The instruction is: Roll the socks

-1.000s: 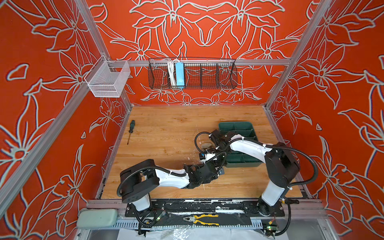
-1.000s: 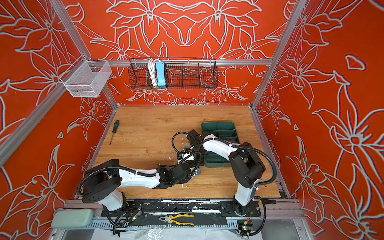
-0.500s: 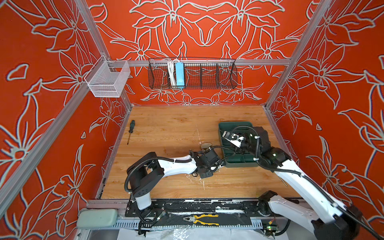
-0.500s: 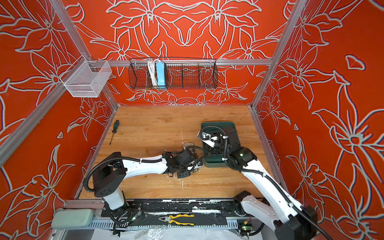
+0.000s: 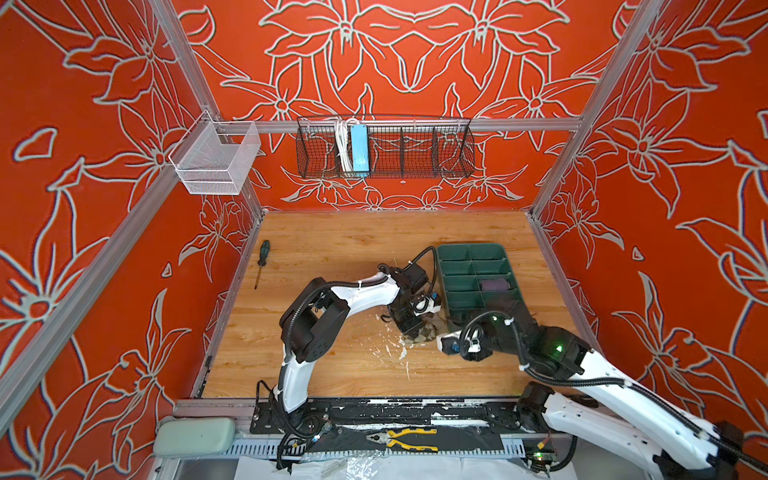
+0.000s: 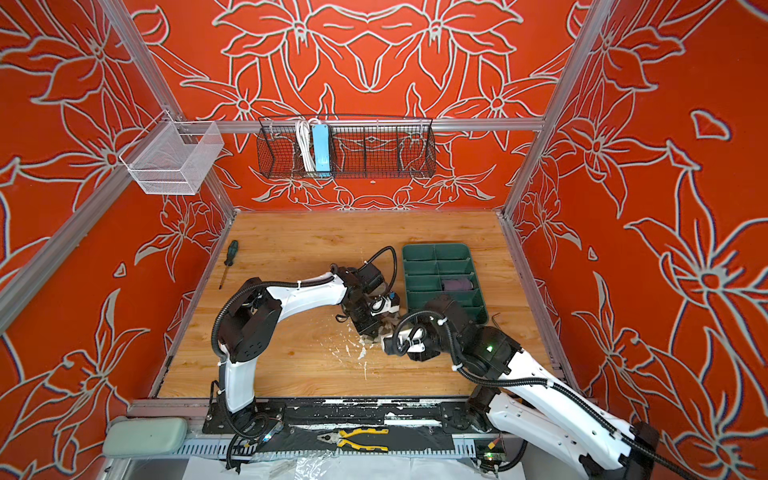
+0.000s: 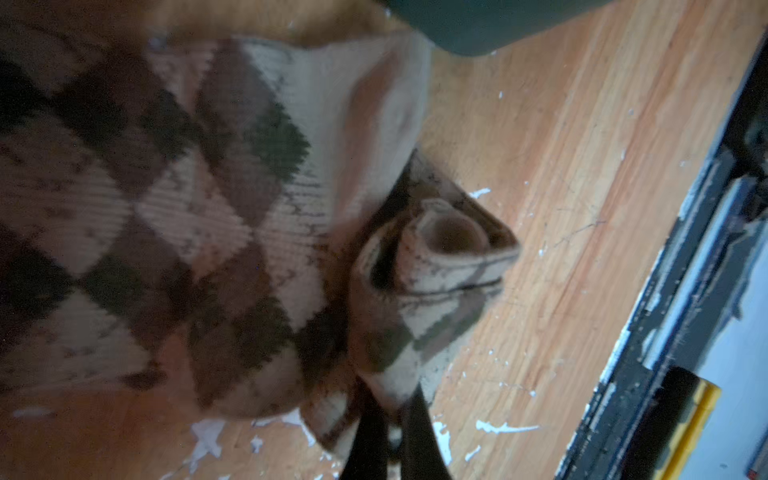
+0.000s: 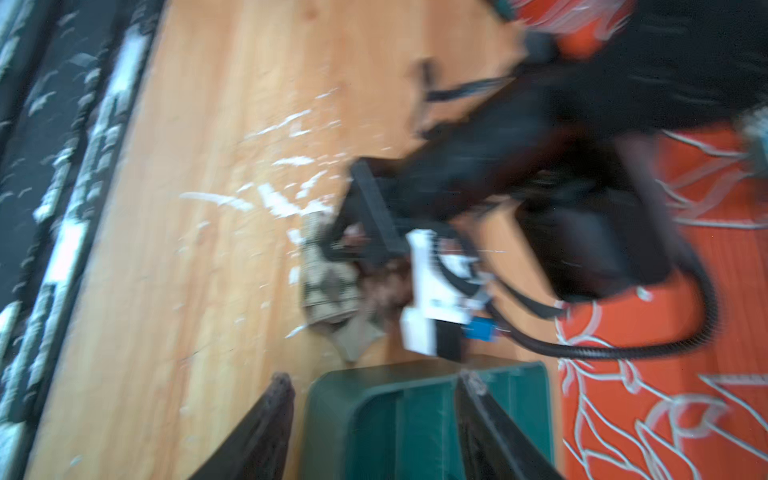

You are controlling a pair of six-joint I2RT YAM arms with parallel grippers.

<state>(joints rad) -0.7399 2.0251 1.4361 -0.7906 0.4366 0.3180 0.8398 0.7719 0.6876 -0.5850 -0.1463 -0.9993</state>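
Left wrist view: left claw [image 7: 394, 415] pinches edge of part-rolled beige-olive argyle fabric sock [image 7: 208, 208] on wooden bench [image 7: 561, 166], nr green plastic divider tray [image 7: 478, 29]. Right claw [image 8: 376, 380] spread w/ nothing in it, over tray corner. Rolled purple fabric sock [image 5: 494, 285] lies in 1 tray compartment.

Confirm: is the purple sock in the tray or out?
In: the purple sock lies in a right-hand compartment of the tray in both top views.

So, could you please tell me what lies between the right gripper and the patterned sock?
The corner of the green tray, then bare table up to the sock; the right wrist view shows it, past the open right gripper.
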